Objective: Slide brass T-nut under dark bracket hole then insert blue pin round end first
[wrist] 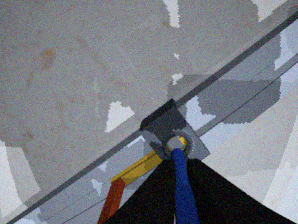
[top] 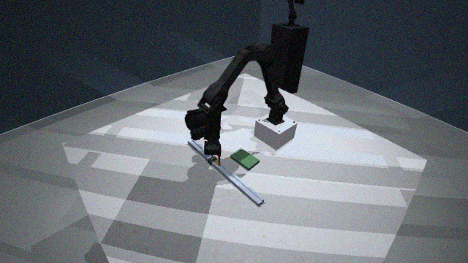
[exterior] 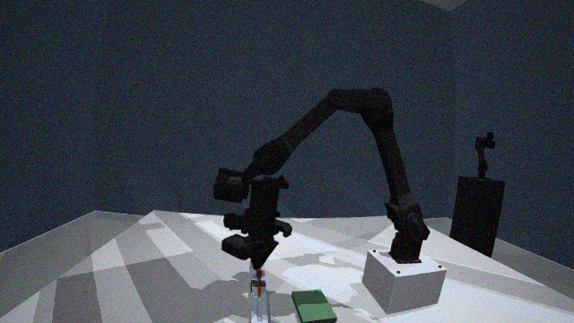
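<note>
My gripper (top: 212,154) (exterior: 257,268) (wrist: 180,169) points down over the rail, shut on the blue pin (wrist: 185,197). The pin's round end is at the hole of the dark bracket (wrist: 200,148) (top: 210,159); I cannot tell whether it is inside. A little brass shows at the hole's edge. The bracket straddles the aluminum rail (top: 241,183) (exterior: 264,311) (wrist: 239,102). The brass T-nut (wrist: 137,169) lies in the slot, reaching under the bracket. Its orange handle (top: 219,160) (exterior: 259,289) (wrist: 113,197) sticks up beside my fingers, free of them.
The green tray (top: 250,161) (exterior: 317,312) lies beside the rail, on the side of the arm's white base block (top: 272,136) (exterior: 414,289). A dark pillar (top: 289,55) (exterior: 477,211) with a small arm on top stands farther back. Striped light and shadow cover the table.
</note>
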